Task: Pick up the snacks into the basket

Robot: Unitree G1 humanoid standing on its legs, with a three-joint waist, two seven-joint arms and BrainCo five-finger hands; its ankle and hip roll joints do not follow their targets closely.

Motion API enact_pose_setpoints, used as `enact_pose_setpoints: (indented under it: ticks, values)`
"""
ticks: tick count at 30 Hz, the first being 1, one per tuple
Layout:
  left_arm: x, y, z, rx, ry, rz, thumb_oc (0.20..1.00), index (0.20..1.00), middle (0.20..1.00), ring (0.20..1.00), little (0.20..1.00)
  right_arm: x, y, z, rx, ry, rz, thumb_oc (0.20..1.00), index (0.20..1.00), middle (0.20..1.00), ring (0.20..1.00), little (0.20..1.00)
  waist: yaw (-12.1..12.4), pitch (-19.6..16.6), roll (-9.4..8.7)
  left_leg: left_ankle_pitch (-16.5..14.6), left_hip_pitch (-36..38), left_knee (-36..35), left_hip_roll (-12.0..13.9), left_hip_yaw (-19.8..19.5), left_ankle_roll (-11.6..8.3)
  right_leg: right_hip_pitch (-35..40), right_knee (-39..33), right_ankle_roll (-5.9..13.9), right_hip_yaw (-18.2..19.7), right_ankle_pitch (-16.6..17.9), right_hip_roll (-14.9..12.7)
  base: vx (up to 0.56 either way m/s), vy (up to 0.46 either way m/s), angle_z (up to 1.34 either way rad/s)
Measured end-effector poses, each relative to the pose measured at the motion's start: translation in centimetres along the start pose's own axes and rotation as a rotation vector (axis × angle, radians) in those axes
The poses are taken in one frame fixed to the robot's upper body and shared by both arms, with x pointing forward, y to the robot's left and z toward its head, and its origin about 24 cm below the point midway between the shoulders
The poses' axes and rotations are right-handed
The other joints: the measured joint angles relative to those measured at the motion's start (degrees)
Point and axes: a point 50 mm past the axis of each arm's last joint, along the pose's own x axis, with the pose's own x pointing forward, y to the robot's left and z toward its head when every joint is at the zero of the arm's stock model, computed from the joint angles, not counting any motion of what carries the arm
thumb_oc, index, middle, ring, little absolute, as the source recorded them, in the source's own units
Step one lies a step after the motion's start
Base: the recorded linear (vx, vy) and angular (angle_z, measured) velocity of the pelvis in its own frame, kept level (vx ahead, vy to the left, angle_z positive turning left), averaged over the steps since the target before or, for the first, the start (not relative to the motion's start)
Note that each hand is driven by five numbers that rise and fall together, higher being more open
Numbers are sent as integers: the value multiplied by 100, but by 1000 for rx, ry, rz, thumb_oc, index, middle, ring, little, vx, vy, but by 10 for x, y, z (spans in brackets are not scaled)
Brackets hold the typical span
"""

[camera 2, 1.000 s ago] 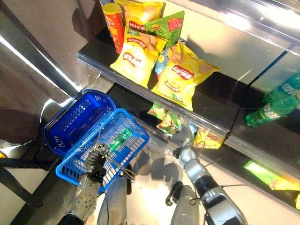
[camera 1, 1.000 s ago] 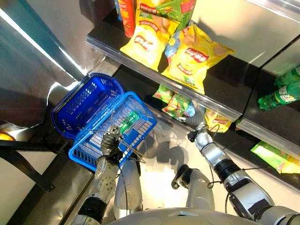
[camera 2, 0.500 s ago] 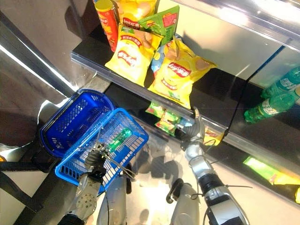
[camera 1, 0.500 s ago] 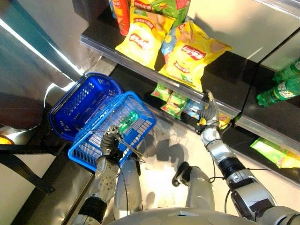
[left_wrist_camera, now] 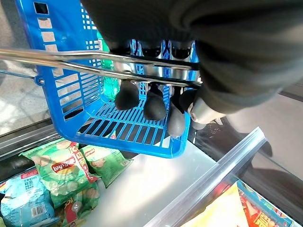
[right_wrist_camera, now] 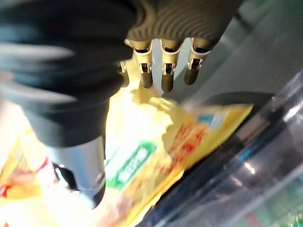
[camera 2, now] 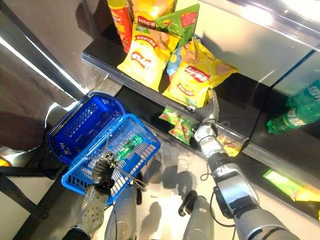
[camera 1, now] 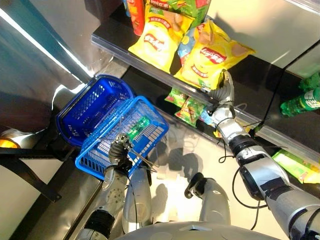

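A blue basket (camera 1: 112, 145) with wire handles hangs at the lower left, and my left hand (camera 1: 119, 148) is shut on those handles (left_wrist_camera: 71, 61). A green bottle (camera 1: 138, 128) lies inside it. My right hand (camera 1: 223, 99) reaches up to the front edge of the upper shelf (camera 1: 150, 62). Its fingers (right_wrist_camera: 163, 71) are straight, with the thumb apart, at the lower corner of a big yellow crisp bag (camera 1: 212, 57). The same yellow bag (right_wrist_camera: 156, 156) lies just under the palm, and nothing is gripped.
A second yellow bag (camera 1: 157, 37), a red tube (camera 1: 135, 12) and green bags share the upper shelf. Small green snack packs (camera 1: 185, 107) lie on the lower shelf. Green bottles (camera 1: 300, 100) stand at the right. Another blue basket shape (camera 1: 92, 110) shows against the shiny wall.
My right hand has risen from the lower shelf's snack packs to the yellow bag at the upper shelf's edge. The left hand still holds the basket.
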Motion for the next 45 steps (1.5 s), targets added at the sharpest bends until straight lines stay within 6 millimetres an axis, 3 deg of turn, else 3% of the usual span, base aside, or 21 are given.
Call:
enact_pose_setpoints:
  ticks: [15,24,31,32,33,45]
  values:
    - [-1,1,-1,13,15,-17,200,200,200,200,200,19,-4,4,-22,135,21,1000,1000,1000,1000,1000,88,7,12,5,2,-10,-35,-98,3,92,-3,1,-74,0,-9,2,1,2]
    - [-2,-2,-4,11,34,-36,200,200,200,200,200,30,-27,-1,-85,185,-29,1000,1000,1000,1000,1000,253,70,126,25,0,-31,-130,-199,50,176,5,27,-160,6,-83,2,5,7]
    - [-3,-6,-5,13,52,-62,200,200,200,200,200,35,-43,-7,-307,164,-39,1000,1000,1000,1000,1000,321,93,168,57,-48,-35,-229,-276,91,199,2,68,-220,25,-166,-6,11,8]
    - [-3,-8,-6,0,58,-68,200,200,200,200,200,36,-47,-9,-344,159,-45,391,391,391,391,391,383,103,186,63,-48,-34,-238,-279,88,203,2,73,-221,28,-169,-13,6,5]
    - [-3,-8,-6,1,60,-74,200,200,200,200,200,37,-50,-9,-380,152,-46,200,200,200,200,200,402,108,196,65,-52,-37,-248,-287,94,206,2,76,-230,28,-176,-7,6,8]
    - [-2,-14,0,-2,48,-110,200,200,200,200,200,45,-65,0,-461,94,-96,200,200,200,200,200,389,124,226,104,-69,-24,-312,-299,105,222,6,101,-275,36,-243,-2,4,2]
